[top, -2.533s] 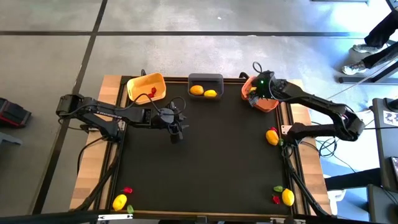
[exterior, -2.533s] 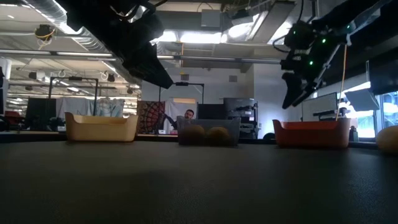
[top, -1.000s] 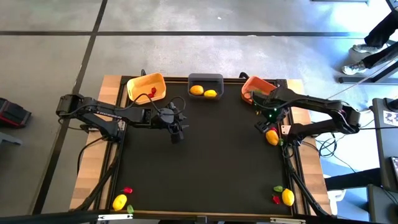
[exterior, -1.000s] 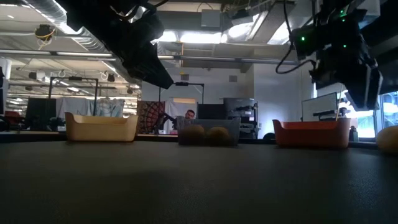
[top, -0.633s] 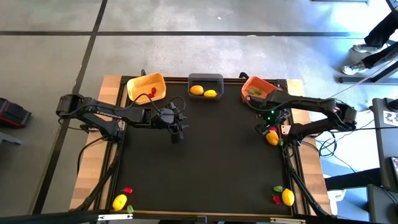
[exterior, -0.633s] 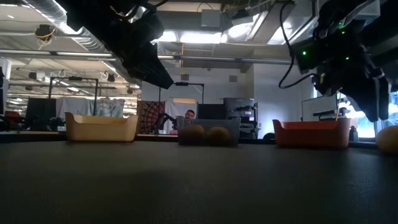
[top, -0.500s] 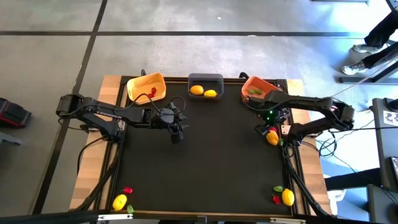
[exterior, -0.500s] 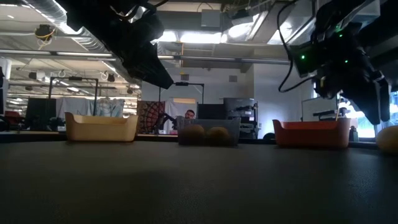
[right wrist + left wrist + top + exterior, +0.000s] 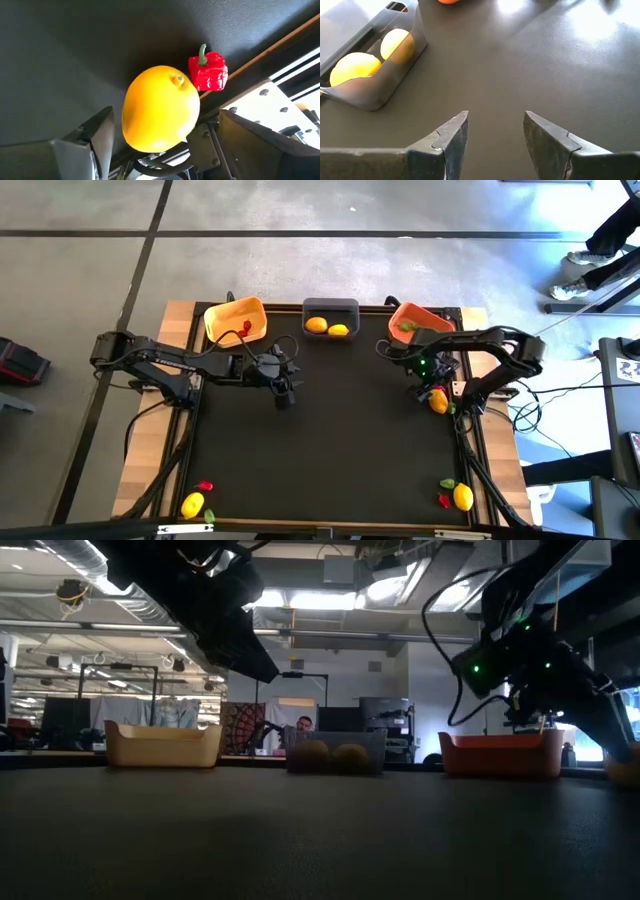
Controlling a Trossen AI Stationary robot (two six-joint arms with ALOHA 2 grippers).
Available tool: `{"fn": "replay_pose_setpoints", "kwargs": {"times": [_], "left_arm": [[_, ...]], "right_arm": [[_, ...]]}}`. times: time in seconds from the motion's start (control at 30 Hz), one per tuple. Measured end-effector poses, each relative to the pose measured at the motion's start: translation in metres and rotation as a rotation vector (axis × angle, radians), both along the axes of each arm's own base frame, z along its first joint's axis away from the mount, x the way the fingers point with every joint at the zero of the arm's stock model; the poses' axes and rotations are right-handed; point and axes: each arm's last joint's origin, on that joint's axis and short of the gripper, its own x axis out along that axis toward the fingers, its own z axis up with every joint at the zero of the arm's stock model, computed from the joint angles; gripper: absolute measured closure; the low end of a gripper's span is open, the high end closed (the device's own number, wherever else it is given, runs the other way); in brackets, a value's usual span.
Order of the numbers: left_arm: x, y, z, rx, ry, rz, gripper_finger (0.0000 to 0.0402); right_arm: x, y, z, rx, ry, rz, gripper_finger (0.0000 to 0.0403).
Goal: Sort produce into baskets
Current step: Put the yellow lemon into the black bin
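Observation:
My right gripper (image 9: 165,119) stands open over the table's right edge, its fingers on either side of a yellow lemon (image 9: 161,107) without touching it. A small red pepper (image 9: 208,71) lies right beside that lemon (image 9: 438,402). My left gripper (image 9: 495,135) hangs open above the mat's middle (image 9: 285,388), holding nothing. At the far edge stand three baskets. The yellow-orange basket (image 9: 236,320) holds a red piece, the dark grey basket (image 9: 331,315) two lemons, and the orange basket (image 9: 415,323) a green piece.
Near the front left corner lie a lemon (image 9: 192,504), a red piece (image 9: 205,486) and a green piece (image 9: 209,516). Near the front right corner lie another lemon (image 9: 463,497), a red piece (image 9: 444,501) and a green piece (image 9: 447,483). The wooden table rim (image 9: 478,370) runs close behind the right gripper.
My right gripper has come down and toward the table's near edge, away from the orange basket, and has tipped more steeply downward over the lemon at the right edge. The lemon and the pepper have stayed where they were.

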Motion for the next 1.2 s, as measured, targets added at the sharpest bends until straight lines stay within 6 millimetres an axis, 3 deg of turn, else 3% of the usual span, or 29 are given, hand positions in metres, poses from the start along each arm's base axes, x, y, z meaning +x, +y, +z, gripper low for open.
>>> {"fn": "replay_pose_setpoints", "kwargs": {"times": [0.4, 0.9, 1.2], "left_arm": [[0.0, 0.0, 0.0, 0.002, 0.001, -0.002, 0.0217], [0.0, 0.0, 0.0, 0.003, 0.002, -0.003, 0.0217], [0.0, 0.0, 0.0, 0.004, 0.002, -0.003, 0.0217]], "right_arm": [[0.006, -0.003, -0.013, 0.033, 0.01, 0.043, 0.0115], [0.006, -0.001, -0.013, 0.1, -0.031, 0.075, 0.0263], [0.017, -0.007, -0.002, 0.078, -0.095, 0.134, 0.0287]]}}
